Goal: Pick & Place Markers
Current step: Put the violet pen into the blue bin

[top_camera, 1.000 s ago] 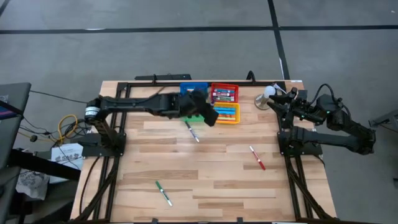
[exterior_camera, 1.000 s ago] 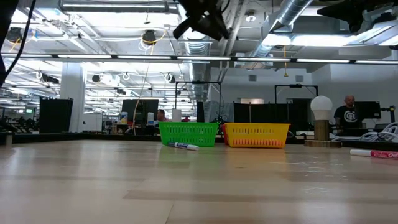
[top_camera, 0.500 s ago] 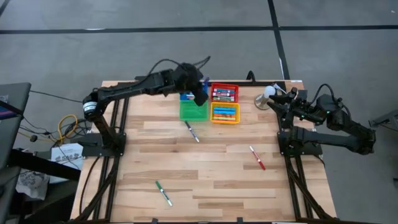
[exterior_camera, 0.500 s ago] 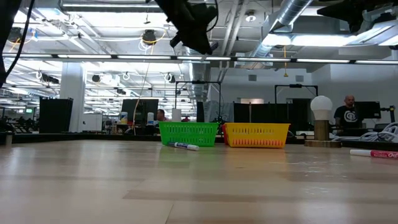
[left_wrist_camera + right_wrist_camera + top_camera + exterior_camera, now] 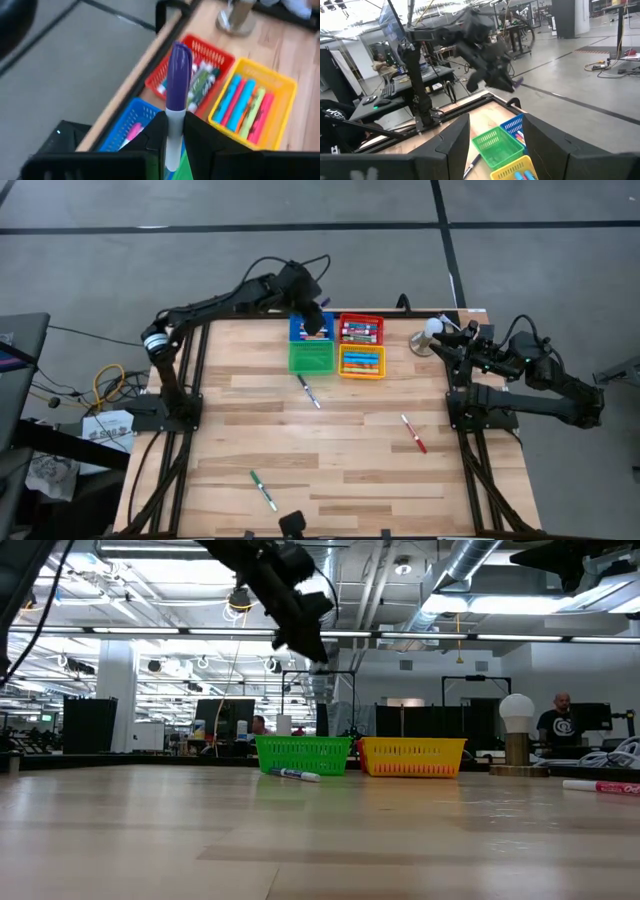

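My left gripper point(image 5: 316, 323) hangs above the blue bin point(image 5: 298, 330) at the table's far edge, shut on a marker with a white barrel and purple cap point(image 5: 178, 75). The blue bin, red bin point(image 5: 361, 330), green bin point(image 5: 311, 358) and yellow bin point(image 5: 362, 362) sit together in a square. The red and yellow bins hold several markers. Three loose markers lie flat on the table: a white one point(image 5: 309, 392), a red one point(image 5: 413, 433) and a green one point(image 5: 262, 490). My right gripper point(image 5: 495, 127) waits open at the far right. My left gripper pinches the marker's white barrel point(image 5: 173, 127) between its two fingers point(image 5: 156, 134), just below the purple cap. The fingers slant downward from the table's left. The cap end sticks out past the fingers, and the marker is lifted clear above the bins.
A stand with a white ball on top point(image 5: 430, 332) is at the far right, beside my right arm. A small dark object point(image 5: 291, 523) sits at the near edge. The bare wood between the loose markers is free room.
My left gripper has swung from above the green and yellow bins toward the far edge and a little left, ending above the blue bin. Its wrist has rolled on the way. It has stayed shut on the purple-capped marker.
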### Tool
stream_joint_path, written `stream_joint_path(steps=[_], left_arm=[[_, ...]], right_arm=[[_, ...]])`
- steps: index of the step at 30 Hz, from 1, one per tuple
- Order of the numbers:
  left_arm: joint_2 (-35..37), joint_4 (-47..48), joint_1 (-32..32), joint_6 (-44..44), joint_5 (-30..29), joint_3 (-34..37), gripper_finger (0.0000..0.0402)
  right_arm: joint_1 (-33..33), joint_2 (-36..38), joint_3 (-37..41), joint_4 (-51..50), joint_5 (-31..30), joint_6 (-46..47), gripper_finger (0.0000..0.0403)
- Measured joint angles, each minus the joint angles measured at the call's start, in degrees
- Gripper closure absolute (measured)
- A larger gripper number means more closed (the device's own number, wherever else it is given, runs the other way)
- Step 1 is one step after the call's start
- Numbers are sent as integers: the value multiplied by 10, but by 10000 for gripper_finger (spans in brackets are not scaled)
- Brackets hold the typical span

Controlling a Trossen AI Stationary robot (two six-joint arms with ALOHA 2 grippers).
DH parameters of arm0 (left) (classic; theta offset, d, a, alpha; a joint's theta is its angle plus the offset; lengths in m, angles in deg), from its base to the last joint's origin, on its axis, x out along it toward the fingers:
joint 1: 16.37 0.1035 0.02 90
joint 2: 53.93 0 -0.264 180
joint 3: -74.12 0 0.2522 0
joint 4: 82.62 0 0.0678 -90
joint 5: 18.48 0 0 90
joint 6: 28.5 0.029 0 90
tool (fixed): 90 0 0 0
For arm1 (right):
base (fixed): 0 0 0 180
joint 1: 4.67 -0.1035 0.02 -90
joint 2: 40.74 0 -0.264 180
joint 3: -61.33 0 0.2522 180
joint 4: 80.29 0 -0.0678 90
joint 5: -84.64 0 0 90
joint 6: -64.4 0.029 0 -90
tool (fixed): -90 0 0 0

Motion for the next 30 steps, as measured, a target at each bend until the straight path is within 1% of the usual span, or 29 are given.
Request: stream_joint_path(steps=[7, 12, 19, 25, 30], left_arm=[[-58, 3, 12, 37, 27, 0, 348], [-85, 5, 23, 39, 61, 0, 348], [-101, 13, 41, 48, 75, 0, 348], [-119, 42, 43, 74, 77, 0, 348], [-134, 47, 44, 107, 77, 0, 348]], right_arm=[[0, 0, 0, -1, 1, -10, 233], [0, 0, 0, -24, 2, -31, 233], [0, 0, 0, -94, 2, -36, 233], [0, 0, 0, -90, 1, -36, 233], [0, 0, 0, -90, 1, -35, 233]])
